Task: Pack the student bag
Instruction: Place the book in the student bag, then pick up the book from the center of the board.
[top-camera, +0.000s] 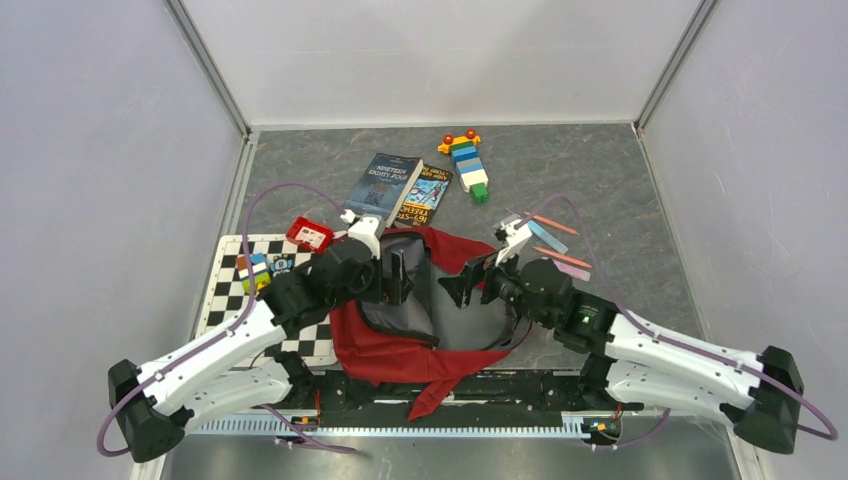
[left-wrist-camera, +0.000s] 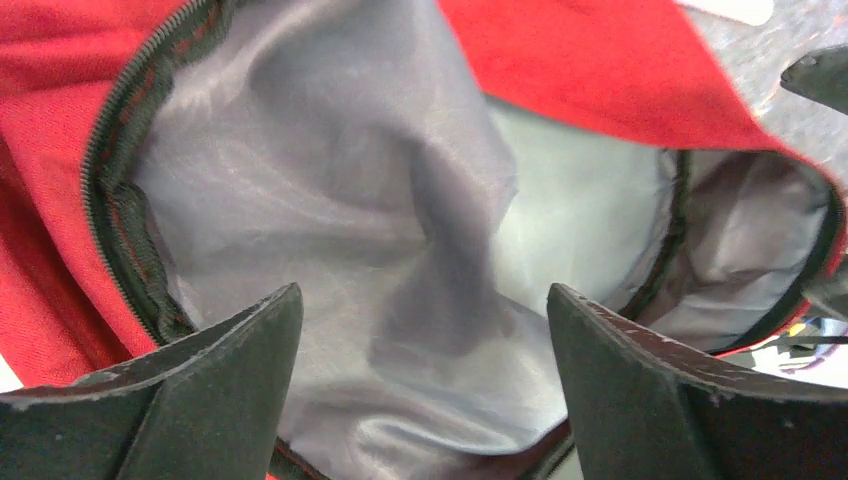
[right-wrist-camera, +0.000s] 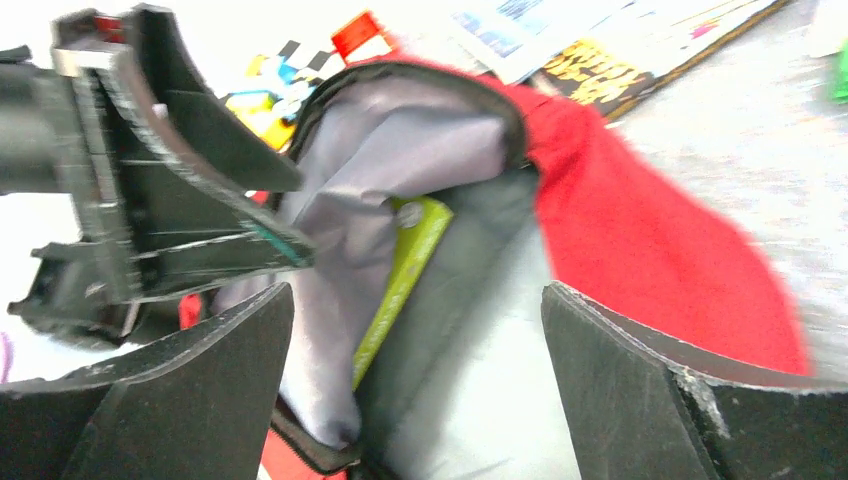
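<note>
Judging by the gaping student bag (top-camera: 390, 355), packing is under way; left gripper (left-wrist-camera: 422, 300) and right gripper (right-wrist-camera: 418, 295) are spread, empty; the books (top-camera: 383, 185) should be fetched next.

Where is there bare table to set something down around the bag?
Bare mat lies far left, between the books and the mat's edge, behind the red box; and far right, beyond the block toy and pens. Crowded: the middle, where the student bag sits among books, box and pens.
</note>
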